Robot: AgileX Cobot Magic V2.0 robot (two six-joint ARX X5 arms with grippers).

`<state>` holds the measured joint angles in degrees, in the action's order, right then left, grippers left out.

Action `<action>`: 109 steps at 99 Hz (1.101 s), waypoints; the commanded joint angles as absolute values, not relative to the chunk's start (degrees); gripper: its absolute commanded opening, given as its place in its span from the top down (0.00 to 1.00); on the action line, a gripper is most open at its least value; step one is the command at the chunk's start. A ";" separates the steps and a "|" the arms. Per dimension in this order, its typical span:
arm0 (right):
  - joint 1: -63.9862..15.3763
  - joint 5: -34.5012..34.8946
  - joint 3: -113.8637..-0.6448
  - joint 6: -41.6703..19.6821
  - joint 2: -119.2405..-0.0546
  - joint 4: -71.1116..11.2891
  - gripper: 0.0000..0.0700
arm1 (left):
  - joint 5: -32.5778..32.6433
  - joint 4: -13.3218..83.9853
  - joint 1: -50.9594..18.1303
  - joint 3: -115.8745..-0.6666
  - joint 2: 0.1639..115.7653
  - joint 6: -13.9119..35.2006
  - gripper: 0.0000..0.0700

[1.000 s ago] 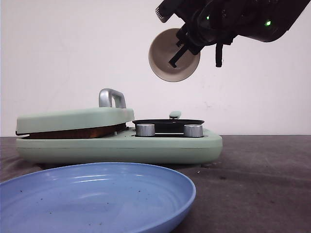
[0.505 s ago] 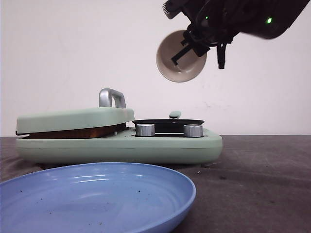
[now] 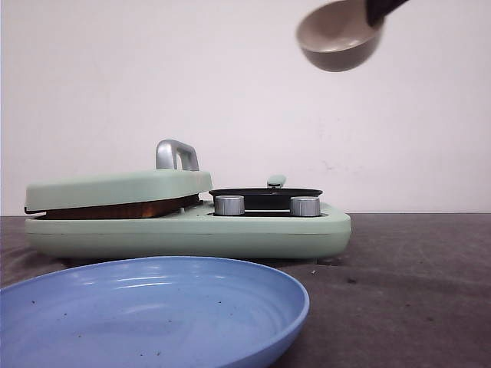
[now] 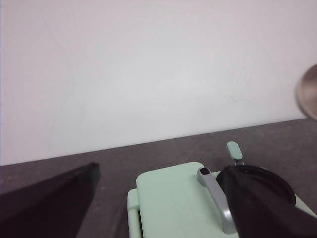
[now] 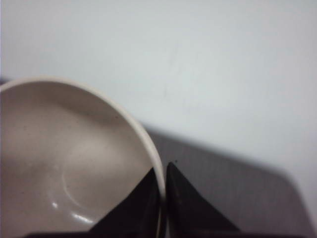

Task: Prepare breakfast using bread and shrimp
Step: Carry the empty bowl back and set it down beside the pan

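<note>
The beige bowl [image 3: 340,35] has been carried up and to the right — from above the black pan to the top edge of the front view. It has been tipped from mouth-facing-camera toward level. The right gripper [image 5: 162,193] — pinched on its rim — has been lifted almost wholly out of the front view.

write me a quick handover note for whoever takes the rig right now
Right end effector: shut on the rim of the beige bowl, held high above the breakfast maker; the bowl looks empty.
Left end effector: open, empty, held back from the maker's closed lid.
Bread: a brown edge shows under the lid, likely toasting.
Shrimp: not visible; the black pan hides its contents.
Blue plate: empty.
Left: set the bowl down, then plate the food.
</note>
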<state>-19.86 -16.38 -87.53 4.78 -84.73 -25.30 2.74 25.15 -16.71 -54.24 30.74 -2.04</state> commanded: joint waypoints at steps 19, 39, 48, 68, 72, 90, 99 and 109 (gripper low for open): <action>-11.31 -3.75 -92.77 -7.94 -85.76 -41.47 0.99 | 2.52 24.84 -16.80 -54.78 31.05 -2.15 0.35; -5.48 4.86 -92.68 -9.48 -89.41 -51.31 0.99 | 2.52 26.02 -16.80 -54.78 31.05 -2.13 0.35; -3.81 8.47 -92.68 -9.43 -92.05 -52.88 0.99 | 2.52 26.26 -16.80 -54.78 31.05 -2.13 0.35; -2.96 12.01 -92.68 -8.99 -99.57 -53.89 0.99 | 2.55 26.26 -16.80 -54.78 31.05 -2.13 0.35; -2.96 12.01 -92.68 -8.73 -101.16 -53.80 0.99 | 2.55 26.24 -16.80 -54.78 31.05 -2.13 0.35; -2.72 11.53 -92.68 -8.19 -107.39 -52.97 0.99 | 2.55 26.28 -16.80 -54.78 31.05 -2.13 0.35; -2.35 10.22 -92.68 -7.99 -109.65 -52.29 0.99 | 2.55 26.28 -16.80 -54.78 31.05 -2.13 0.35; -1.87 8.80 -92.66 -6.72 -111.59 -51.94 0.99 | 2.55 26.30 -16.78 -54.78 31.05 -2.13 0.35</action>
<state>-2.33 9.28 -91.68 -8.16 -109.80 -52.49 2.74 26.83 -16.71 -54.24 30.74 -2.04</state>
